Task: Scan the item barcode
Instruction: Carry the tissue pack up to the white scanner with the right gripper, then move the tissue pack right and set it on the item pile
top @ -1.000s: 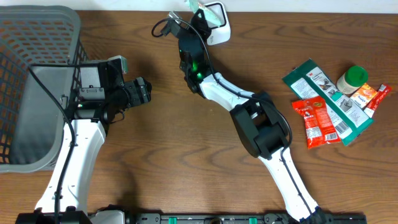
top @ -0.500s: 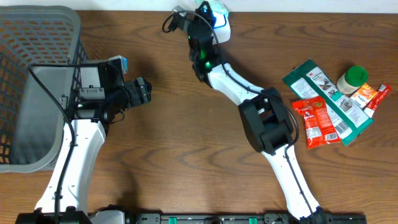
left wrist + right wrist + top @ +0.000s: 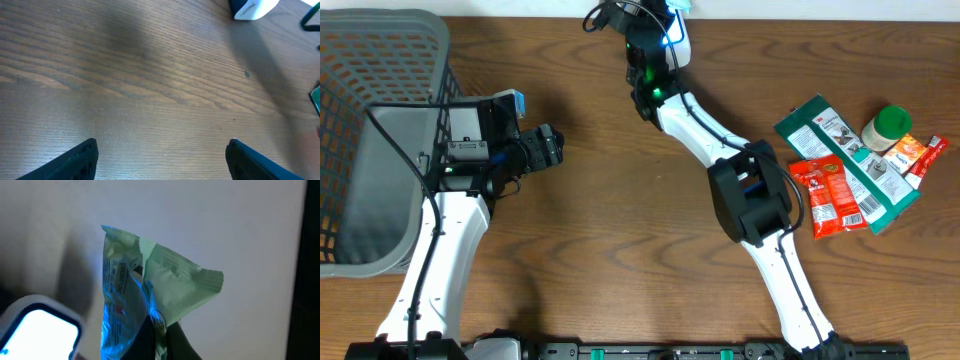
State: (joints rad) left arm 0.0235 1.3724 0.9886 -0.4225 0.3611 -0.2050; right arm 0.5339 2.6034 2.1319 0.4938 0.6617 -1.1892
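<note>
You find the right gripper point(image 3: 157, 330) at the far edge of the wooden table point(image 3: 590, 250), its jaws closed on the lower end of a pale green snack packet point(image 3: 150, 287). The packet stands upright above the fingers, crumpled at its top, with its printed face turned toward the barcode scanner point(image 3: 35, 330). The scanner's lit white window sits low and to the left of the packet in the right wrist view, and blue light falls on the packet's near face. Whether a barcode lies in that light cannot be told. The left gripper point(image 3: 161, 145) hangs over bare table with its jaws spread wide and nothing between them. It sits just beside the grey mesh basket point(image 3: 380, 60). At the right side of the table lie a large green packet point(image 3: 840, 155), a red packet point(image 3: 825, 195), a green-capped bottle point(image 3: 888, 125) and orange sachets point(image 3: 920, 152), clustered and overlapping.
</note>
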